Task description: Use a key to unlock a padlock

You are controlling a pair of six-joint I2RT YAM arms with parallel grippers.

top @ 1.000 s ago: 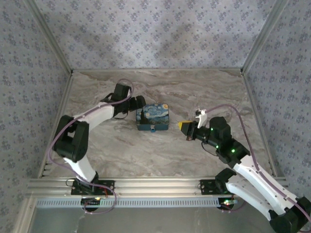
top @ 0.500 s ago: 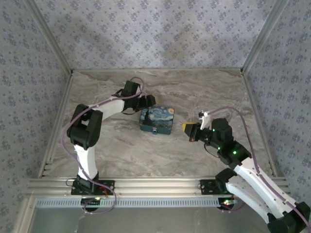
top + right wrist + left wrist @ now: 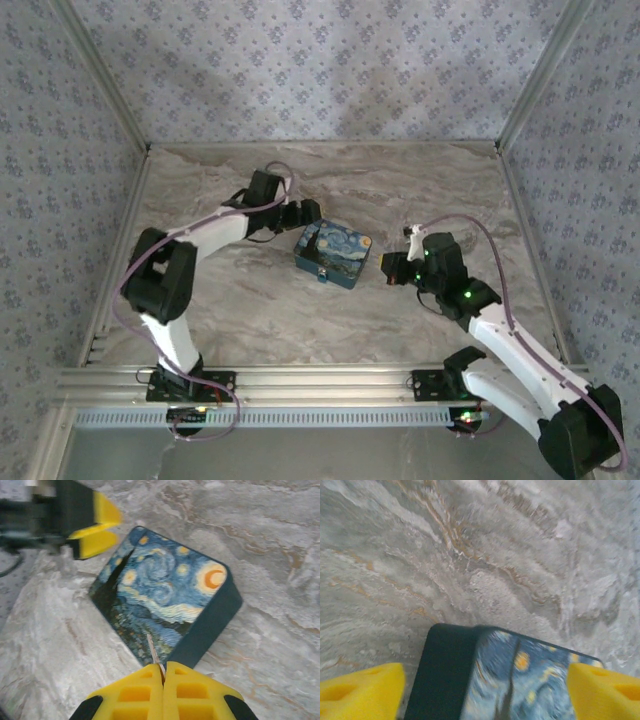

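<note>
While the left gripper (image 3: 482, 687) straddles the painted box (image 3: 165, 590), jaws apart, the right gripper (image 3: 163, 670), jaws clamped on the key (image 3: 153, 651), should approach slowly, blade level.

Left arm: elbow folded out at 9 o'clock, forearm reaching toward 2 o'clock. Left gripper (image 3: 303, 212) points to 4 o'clock, yellow pads (image 3: 360, 690) spread wide. Right arm stretches toward 11 o'clock. Right gripper (image 3: 388, 271) faces 9 o'clock, pads (image 3: 192, 692) pressed together on the key (image 3: 154, 655).

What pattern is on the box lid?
The box shows a swirling blue night sky, yellow stars and an orange crescent moon; clearest in the right wrist view.
</note>
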